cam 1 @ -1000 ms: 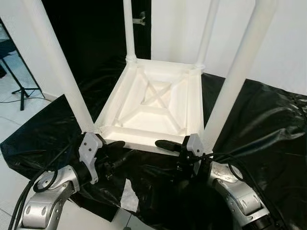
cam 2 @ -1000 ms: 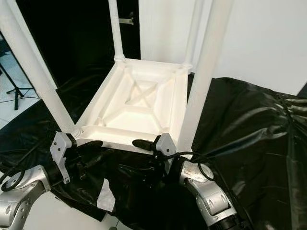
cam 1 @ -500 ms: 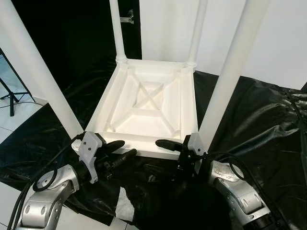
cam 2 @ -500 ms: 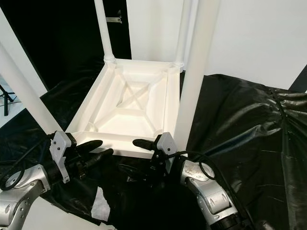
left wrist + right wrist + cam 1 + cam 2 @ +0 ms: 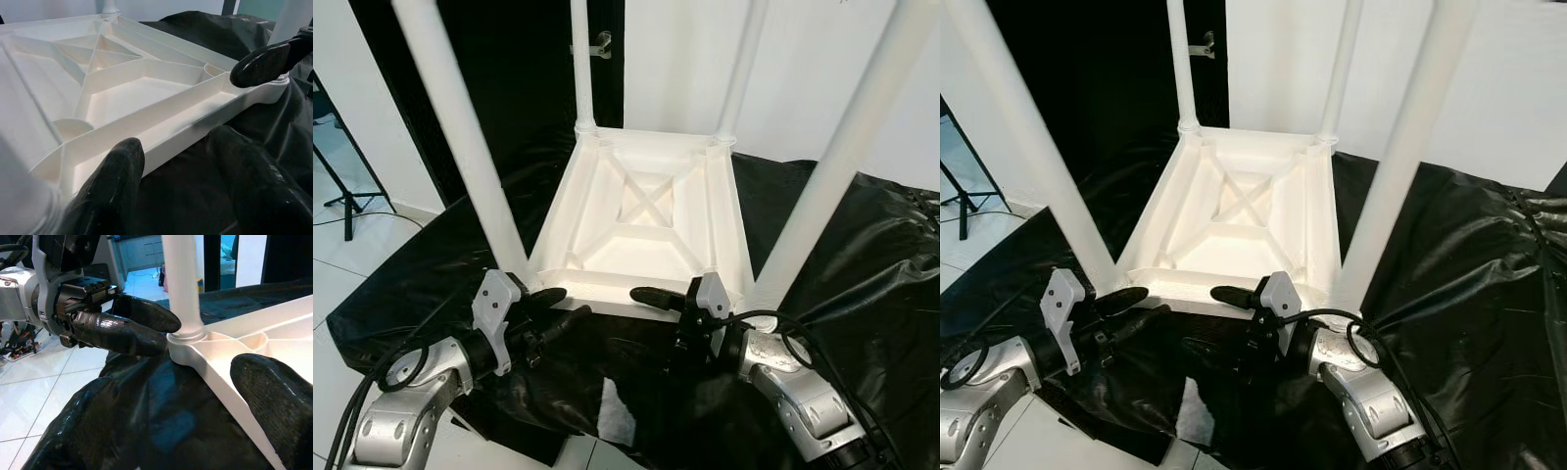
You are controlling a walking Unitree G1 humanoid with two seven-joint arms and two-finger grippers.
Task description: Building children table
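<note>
Black plastic sheeting (image 5: 862,255) spread over pale tiled floor (image 5: 342,255); white walls behind, dark doorway (image 5: 509,88) at 11 o'clock, tripod foot (image 5: 342,201) at 9 o'clock.

Item 1: white children table (image 5: 646,220), upside down at centre on the sheeting. Ribbed underside up, X-shaped bracing in the middle. Four round white legs pointing upward: two far legs (image 5: 582,69) at 12 o'clock, near left leg (image 5: 460,137) at 10 o'clock, near right leg (image 5: 842,166) at 2 o'clock.

Item 2: left gripper (image 5: 553,305), at 7 o'clock, at the table's near left corner. Two black fingers (image 5: 112,181) apart, straddling the near rim in the left wrist view: one above the rim, one outside it, in the air above the sheeting. Grip on the rim not clearly closed.

Item 3: right gripper (image 5: 656,318), at 5 o'clock, at the near edge toward the right corner. Fingers (image 5: 274,396) spread wide, one over the rim, one in the air above the sheeting; nothing clamped. Left gripper's fingertips facing it just beside the leg socket (image 5: 187,340) in the right wrist view.

Item 4: silver forearms (image 5: 406,416) with black cables, at 7 and 5 o'clock.
</note>
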